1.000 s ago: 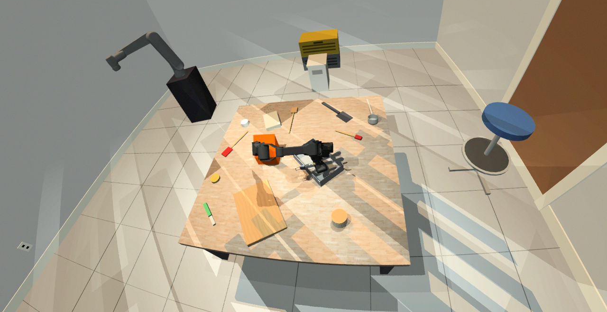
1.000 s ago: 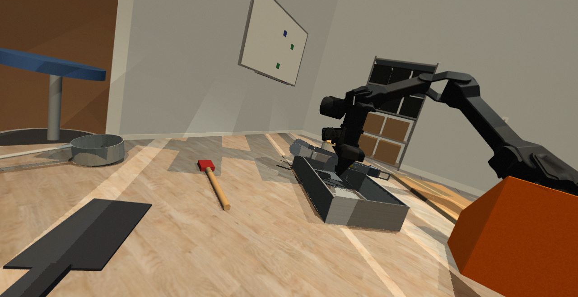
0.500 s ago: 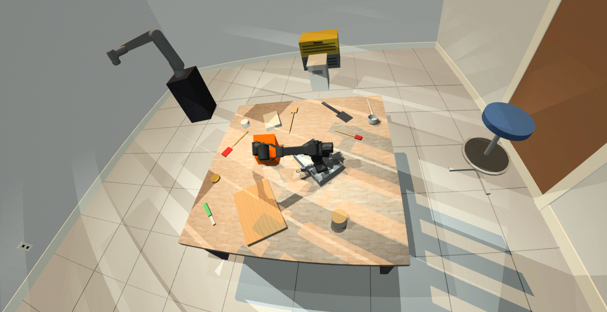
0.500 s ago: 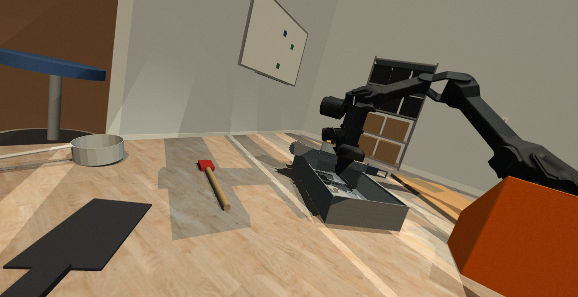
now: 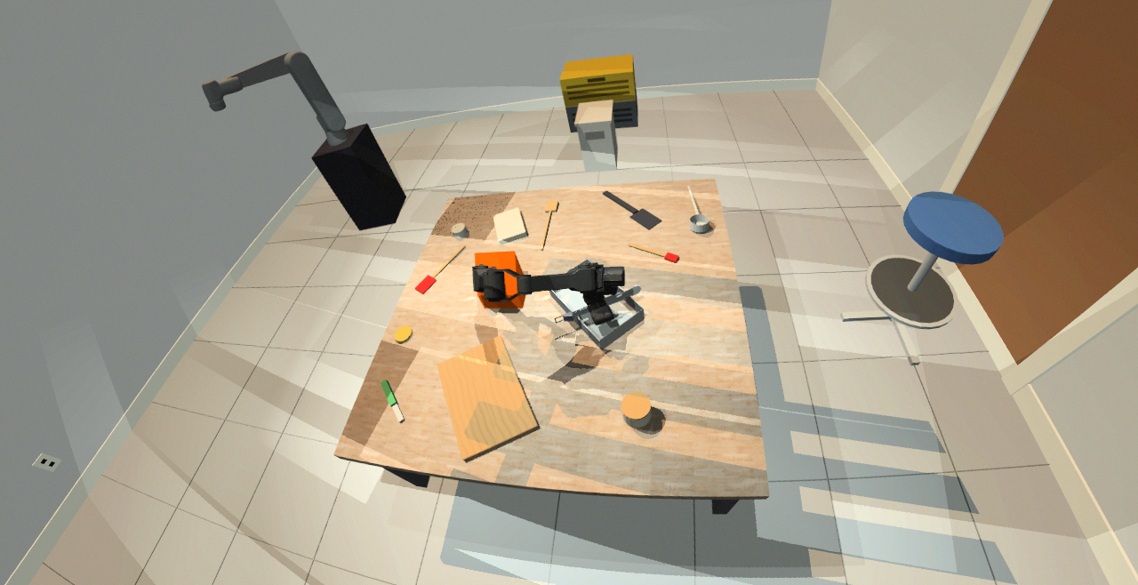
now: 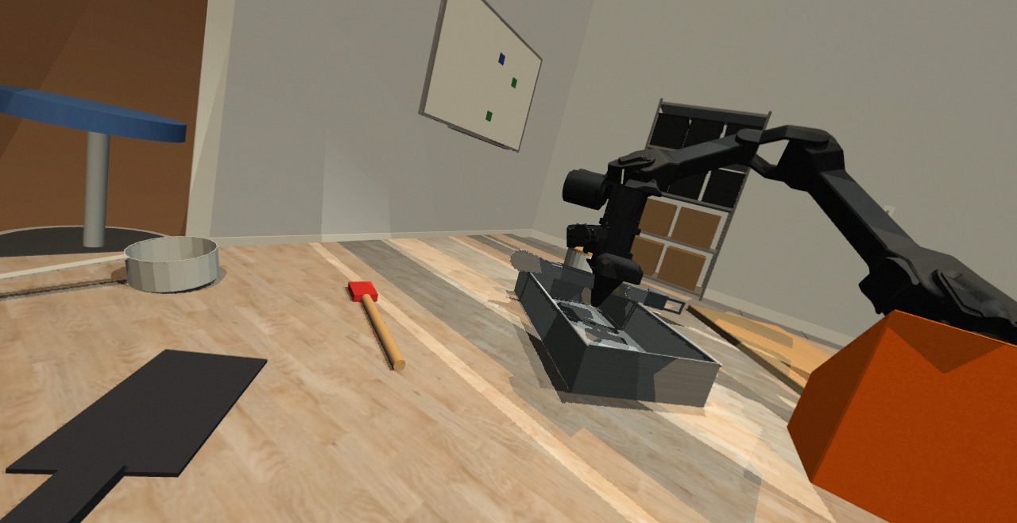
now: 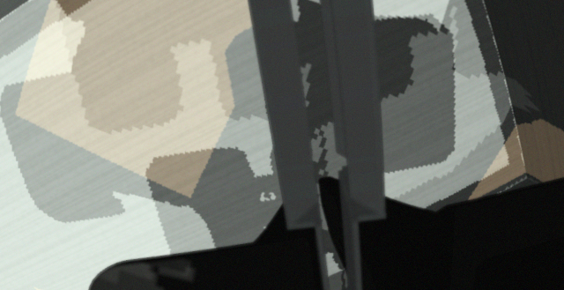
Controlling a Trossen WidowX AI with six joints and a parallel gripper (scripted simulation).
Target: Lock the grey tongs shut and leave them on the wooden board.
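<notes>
The grey tongs (image 5: 632, 292) (image 6: 643, 296) (image 7: 282, 105) lie nearly level across the roasting tin (image 5: 625, 333) (image 6: 643, 379). In the exterior view their scalloped tips are at the left, slightly higher than the hinge end with its ring at the right. My gripper (image 5: 599, 317) (image 6: 597, 302) (image 7: 315, 191) points down over the tin and is shut on the tongs. In the wrist view both tong arms run close side by side, with a narrow gap. The hinge's lock cannot be seen. The wooden board (image 5: 486, 410) (image 6: 764, 342) lies apart from the tin.
An orange block (image 5: 518, 271) (image 6: 910, 420) is under the arm's base. A round tub with an orange lid (image 5: 636, 406) stands to the right of the board. A green-handled knife (image 5: 388, 392) and a yellow disc (image 5: 403, 333) lie left of the board. A red-headed tool (image 5: 670, 257) (image 6: 364, 291) lies behind the tin.
</notes>
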